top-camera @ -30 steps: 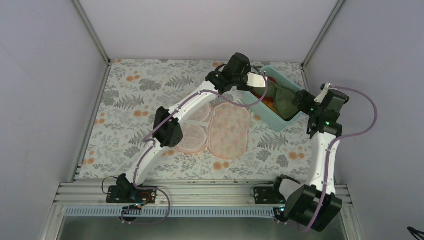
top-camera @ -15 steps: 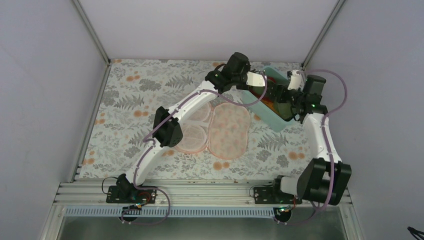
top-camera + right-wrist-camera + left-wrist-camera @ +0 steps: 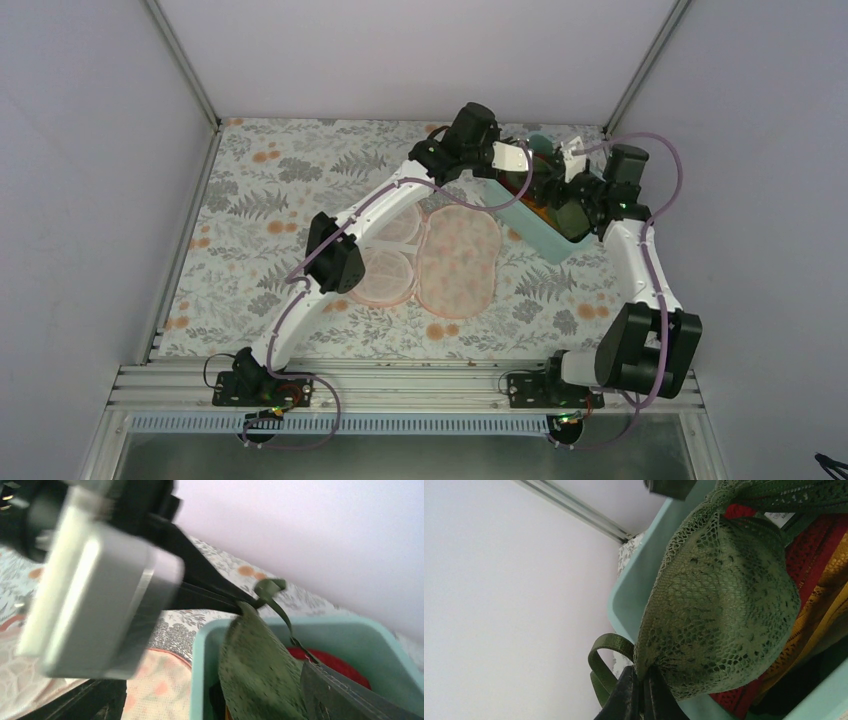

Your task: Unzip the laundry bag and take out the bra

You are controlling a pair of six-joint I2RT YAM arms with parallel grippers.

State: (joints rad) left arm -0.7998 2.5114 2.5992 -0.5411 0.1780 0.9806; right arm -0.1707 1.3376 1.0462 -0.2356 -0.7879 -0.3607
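Observation:
The laundry bag (image 3: 455,260) lies unzipped and flat on the table, its left half showing two round cups. The olive-green bra (image 3: 719,605) hangs over the teal tub (image 3: 553,243); it also shows in the right wrist view (image 3: 255,675). My left gripper (image 3: 526,188) is shut on the bra's edge (image 3: 642,682), holding it up at the tub's back-left rim. My right gripper (image 3: 558,195) is over the tub, right next to the left one. It is open, one finger (image 3: 345,695) beside the hanging bra.
The teal tub (image 3: 636,585) holds a red cloth (image 3: 819,545) and an orange cloth (image 3: 824,610) under the bra. It stands at the back right, close to the walls. The left arm stretches across above the bag.
My right arm has swung from the right of the tub to over it, close to the left gripper. The left gripper keeps its hold on the bra and has hardly moved.

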